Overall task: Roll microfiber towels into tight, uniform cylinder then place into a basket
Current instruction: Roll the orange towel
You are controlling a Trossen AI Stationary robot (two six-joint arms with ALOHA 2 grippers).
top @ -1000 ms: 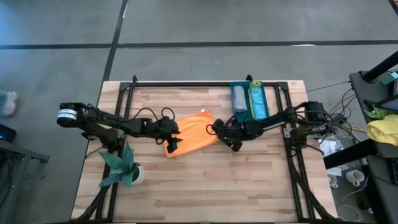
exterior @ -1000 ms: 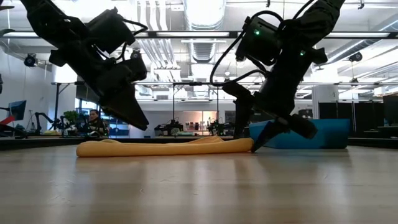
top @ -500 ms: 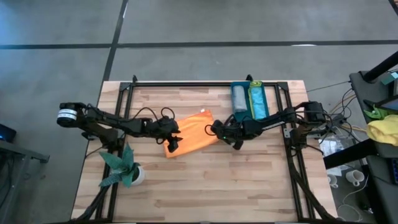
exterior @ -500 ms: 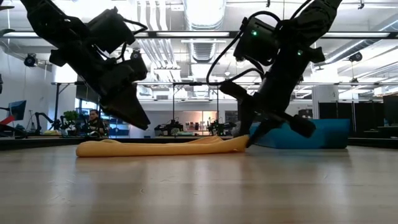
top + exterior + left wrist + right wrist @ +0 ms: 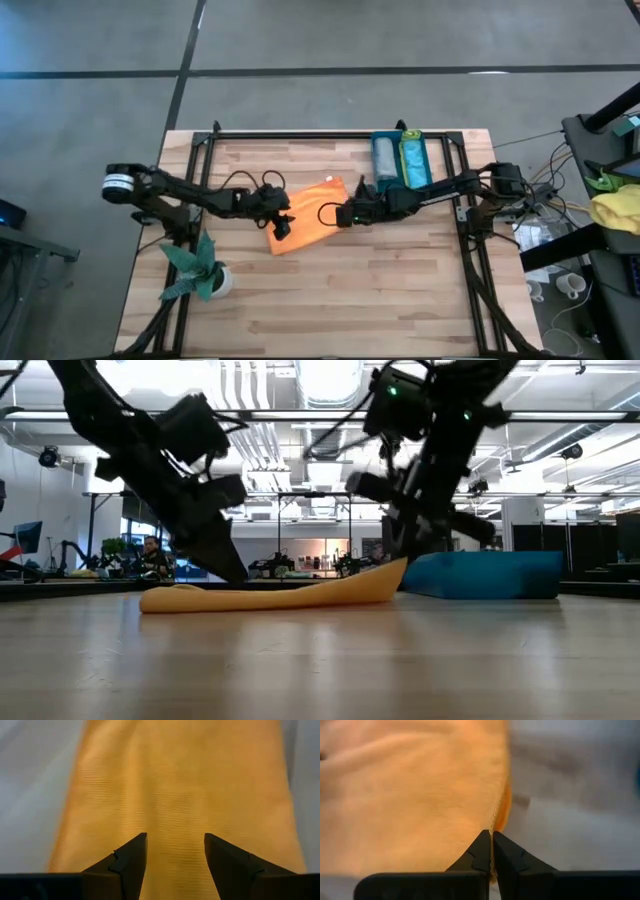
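Observation:
An orange towel (image 5: 308, 214) lies spread on the wooden table, its left part flat and its right end raised (image 5: 388, 578). My right gripper (image 5: 346, 214) is shut on that raised end. My left gripper (image 5: 283, 226) stands open over the towel's left end (image 5: 175, 795), one finger to each side of its middle; I cannot tell whether they touch the cloth. The teal basket (image 5: 402, 186) sits at the far right and holds a grey roll (image 5: 384, 160) and a turquoise roll (image 5: 414, 164). My right gripper pinches the orange towel's right edge (image 5: 496, 822) between its two fingers. They come slanting down from the table's right side. That end is lifted off the table, and the cloth slopes down from it to the left, where it lies on the wood (image 5: 200, 600).
A potted plant (image 5: 200, 272) stands near the table's left front corner. Black frame rails (image 5: 330, 136) run along the far edge and both sides. Bare wood (image 5: 340, 300) spreads across the near half. A yellow and green cloth heap (image 5: 614, 206) lies off the table at right.
My right gripper has shut on the towel's right edge, rolled about its own axis and risen, lifting that end off the table while the left part stays flat. My left gripper has sunk a little toward the towel, still open.

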